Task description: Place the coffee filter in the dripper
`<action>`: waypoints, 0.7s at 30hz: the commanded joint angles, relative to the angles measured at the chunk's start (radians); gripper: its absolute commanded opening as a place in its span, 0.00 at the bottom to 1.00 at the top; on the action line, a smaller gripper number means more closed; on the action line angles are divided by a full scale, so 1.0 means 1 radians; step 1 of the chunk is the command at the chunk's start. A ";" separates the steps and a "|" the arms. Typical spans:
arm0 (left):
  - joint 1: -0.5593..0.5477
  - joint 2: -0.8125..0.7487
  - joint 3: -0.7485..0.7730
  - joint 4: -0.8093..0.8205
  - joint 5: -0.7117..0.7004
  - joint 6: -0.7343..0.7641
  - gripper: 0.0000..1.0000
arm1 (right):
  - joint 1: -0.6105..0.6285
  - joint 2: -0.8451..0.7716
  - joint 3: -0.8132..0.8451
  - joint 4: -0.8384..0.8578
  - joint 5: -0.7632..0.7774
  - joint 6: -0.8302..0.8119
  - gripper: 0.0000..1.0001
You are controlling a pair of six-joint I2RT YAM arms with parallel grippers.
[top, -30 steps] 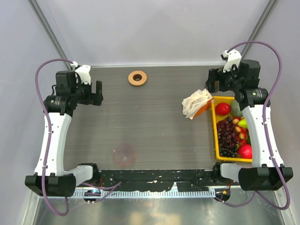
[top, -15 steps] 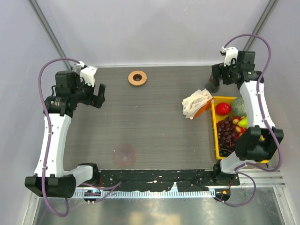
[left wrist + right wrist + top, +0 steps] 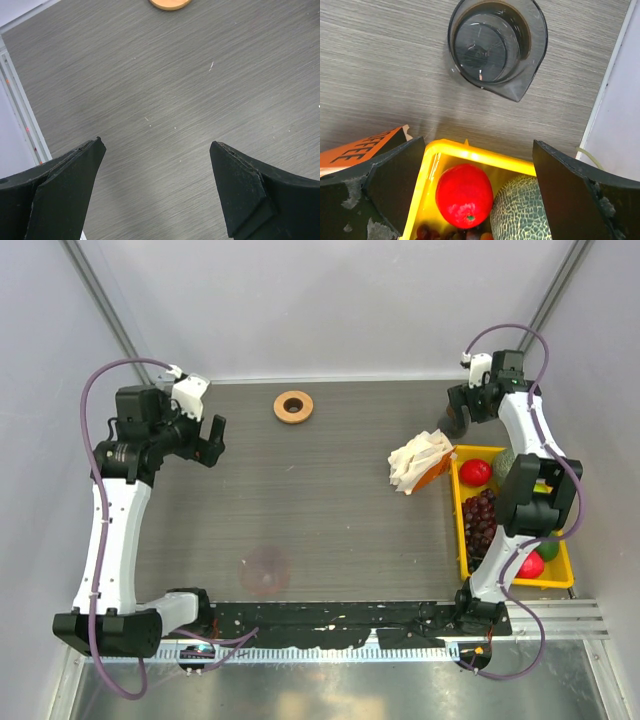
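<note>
Left gripper point(image 3: 156, 145): fully released, its 2 fingers spread wide with nothing between them; it is held over bare table point(image 3: 165, 90) on the left side.
Right gripper point(image 3: 479, 144): likewise spread wide, nothing grasped; it is held over the far right corner, above the far end of the tray point(image 3: 459, 540).
Dripper point(image 3: 293, 406): seen as a tan wooden ring with a dark centre, set near the far edge about midway across, well apart from both grippers (only its rim is caught at the top of the left wrist view).
Filter: a single one cannot be told apart from the white bunch point(image 3: 418, 462), which lies on an orange box point(image 3: 355, 150) just left of the tray.
Tray contents: red fruits point(image 3: 464, 195), 1 melon point(image 3: 522, 210), dark grapes point(image 3: 485, 525).
Jug point(image 3: 495, 45): dark, see-through, stood on the table just beyond the tray.
</note>
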 commanded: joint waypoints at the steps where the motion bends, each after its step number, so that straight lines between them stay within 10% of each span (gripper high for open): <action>1: 0.005 0.009 0.054 0.003 0.035 0.020 0.99 | 0.000 0.039 0.060 0.091 0.023 -0.021 0.95; 21: 0.003 0.067 0.108 -0.041 0.052 0.028 0.99 | 0.000 0.297 0.265 0.179 -0.029 -0.086 0.95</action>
